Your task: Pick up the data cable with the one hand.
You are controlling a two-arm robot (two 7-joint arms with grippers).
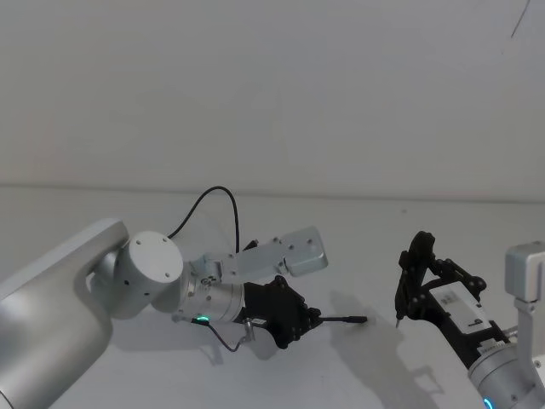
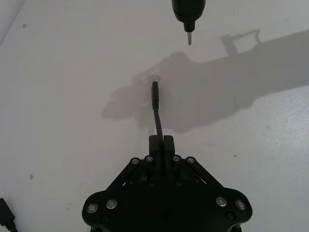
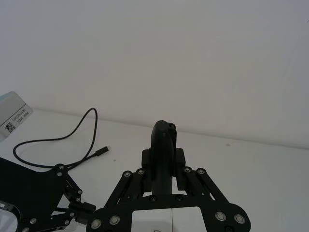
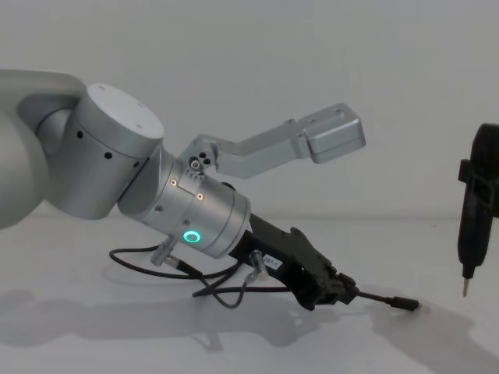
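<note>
The data cable (image 1: 220, 191) is a thin black cord arching over the white table behind my left arm. My left gripper (image 1: 308, 319) is low over the table and shut on the cord just behind one plug. That plug (image 2: 154, 93) sticks out past the fingers (image 2: 168, 144) with its tip at the table surface, and the chest view shows it too (image 4: 404, 304). The cable's other plug (image 3: 102, 151) lies loose on the table. My right gripper (image 1: 415, 281) hovers to the right, shut on a black pen-like tool (image 4: 471, 226) that points down.
A short black wire with a silver barrel connector (image 4: 254, 269) hangs at my left wrist. The silver camera bracket (image 4: 327, 134) juts above the left gripper. The pen-like tool's metal tip (image 2: 189, 38) hangs a short way beyond the held plug. The white table (image 1: 383, 221) runs back to a plain wall.
</note>
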